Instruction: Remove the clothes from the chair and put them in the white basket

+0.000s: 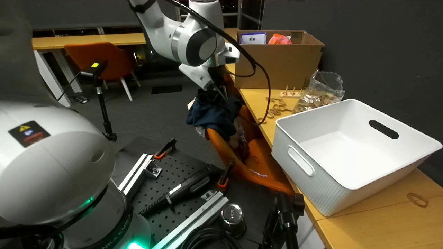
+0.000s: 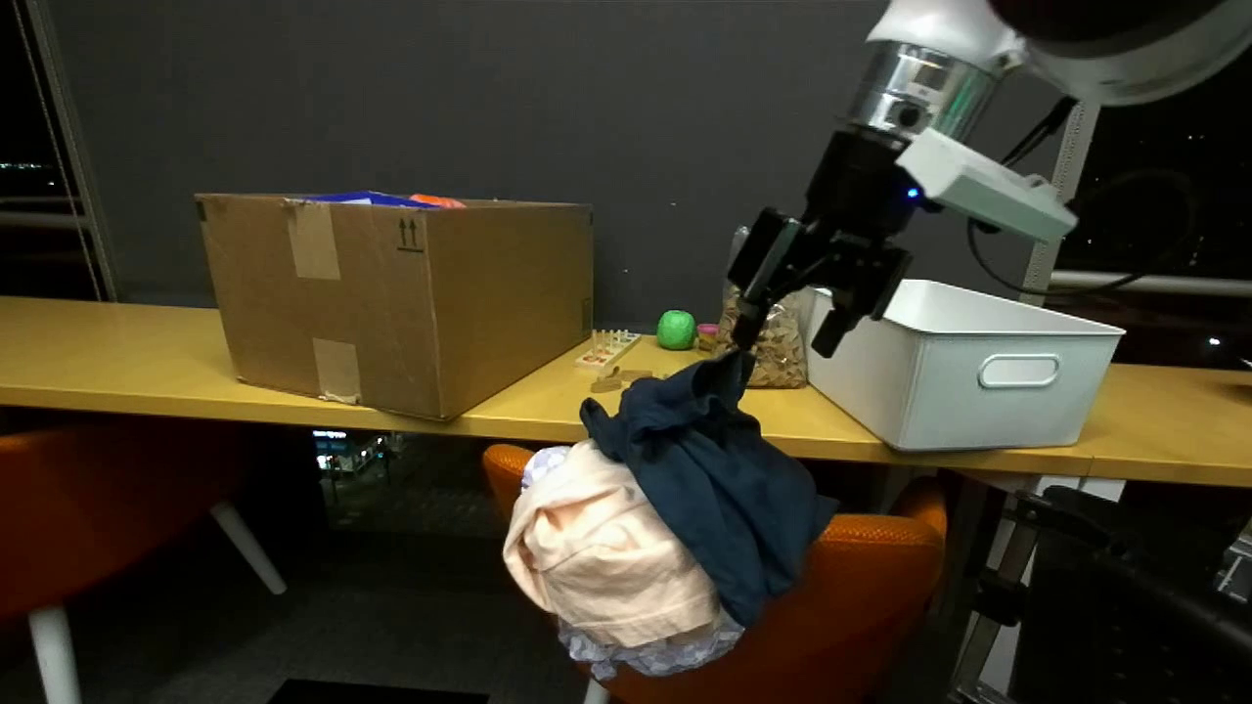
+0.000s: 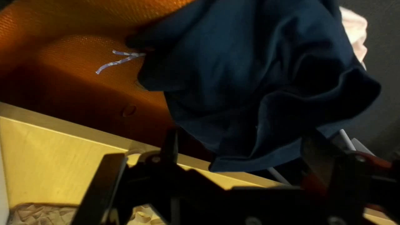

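Note:
A navy garment (image 2: pixel 729 469) lies over the back of the orange chair (image 2: pixel 871 577), on top of a peach garment (image 2: pixel 606 548) and a pale lavender patterned one (image 2: pixel 655 650). The navy garment also shows in an exterior view (image 1: pixel 214 112) and fills much of the wrist view (image 3: pixel 250 78). My gripper (image 2: pixel 788 334) is above it with fingers apart. One fingertip meets the garment's raised top edge; I cannot tell if it touches. In the wrist view the navy hem lies between the spread fingers (image 3: pixel 243 150). The white basket (image 2: pixel 959 391) stands on the table, also in an exterior view (image 1: pixel 322 190).
A large cardboard box (image 2: pixel 509 303) stands on the table (image 2: pixel 518 411). A plastic bag of brown pieces (image 2: pixel 778 342), a green ball (image 2: pixel 676 330) and a peg board (image 2: pixel 608 348) lie between box and basket. A black cable (image 1: pixel 266 90) hangs from the arm.

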You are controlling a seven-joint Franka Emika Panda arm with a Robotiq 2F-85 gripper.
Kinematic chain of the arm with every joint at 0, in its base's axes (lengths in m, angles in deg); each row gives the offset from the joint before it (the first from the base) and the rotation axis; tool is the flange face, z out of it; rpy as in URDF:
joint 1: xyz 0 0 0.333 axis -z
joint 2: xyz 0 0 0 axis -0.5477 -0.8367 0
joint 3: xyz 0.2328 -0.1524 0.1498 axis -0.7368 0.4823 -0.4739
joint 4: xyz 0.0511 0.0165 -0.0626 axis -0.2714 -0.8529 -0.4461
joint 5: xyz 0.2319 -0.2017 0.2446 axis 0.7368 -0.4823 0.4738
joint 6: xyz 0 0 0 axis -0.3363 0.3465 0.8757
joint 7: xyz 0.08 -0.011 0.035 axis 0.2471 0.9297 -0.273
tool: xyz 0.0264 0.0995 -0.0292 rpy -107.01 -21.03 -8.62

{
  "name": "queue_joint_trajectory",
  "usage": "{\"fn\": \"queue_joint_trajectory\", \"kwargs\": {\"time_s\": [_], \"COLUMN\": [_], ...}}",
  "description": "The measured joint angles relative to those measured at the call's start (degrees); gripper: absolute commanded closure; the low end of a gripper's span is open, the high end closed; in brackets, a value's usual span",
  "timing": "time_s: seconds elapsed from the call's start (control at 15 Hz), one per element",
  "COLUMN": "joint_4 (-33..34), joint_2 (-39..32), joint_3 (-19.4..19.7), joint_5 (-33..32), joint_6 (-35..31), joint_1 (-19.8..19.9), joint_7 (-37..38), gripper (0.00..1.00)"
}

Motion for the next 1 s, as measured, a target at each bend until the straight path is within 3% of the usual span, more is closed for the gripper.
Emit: {"fn": "queue_joint_trajectory", "kwargs": {"time_s": [0.27, 0.33, 0.4, 0.67, 1.0], "joint_4": [8.6, 10.2, 11.6, 15.7, 17.2], "joint_2": [-8.0, -9.8, -11.6, -16.0, -14.3], "joint_3": [-0.8, -1.4, -1.9, -2.8, -2.9], "joint_5": [4.7, 6.4, 7.5, 9.0, 10.3], "joint_6": [0.0, 0.3, 0.7, 3.7, 9.6], "joint_1": [-1.5, -1.6, -1.6, -1.8, -2.0], "joint_7": [-1.4, -2.1, -2.6, -2.8, -2.0], "gripper": [0.0, 0.25, 0.28, 0.58, 0.95]}}
